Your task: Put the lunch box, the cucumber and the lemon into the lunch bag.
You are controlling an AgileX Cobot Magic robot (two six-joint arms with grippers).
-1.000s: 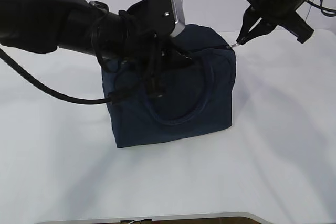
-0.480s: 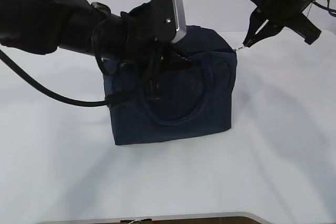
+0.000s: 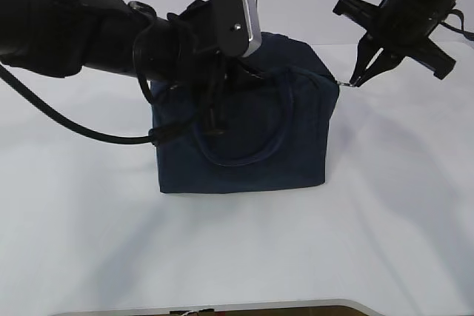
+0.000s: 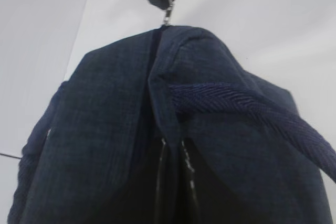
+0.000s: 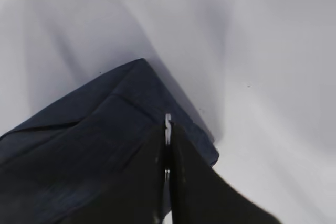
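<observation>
The lunch bag (image 3: 244, 135) stands upright on the white table (image 3: 385, 227), a little above the middle of the exterior view, with one loop handle (image 3: 244, 157) hanging down its near face. At about two o'clock from the bag we see the right gripper (image 3: 361, 79), its fingers pinched shut on the zipper pull (image 3: 346, 84) at the bag's upper right corner. The right wrist view confirms this close up: the two dark fingers (image 5: 194, 182) meet around a thin sliver of metal (image 5: 167, 124) just above the navy fabric, which the exterior view shows only as a tiny glint. The left gripper (image 3: 222, 86) presses against the bag's top at about eleven o'clock, largely hidden by the arm in the exterior view. The left wrist view shows its fingers (image 4: 164, 182) closed tight on a fold of fabric along the zipper seam, with the far gripper's tip at twelve o'clock.
</observation>
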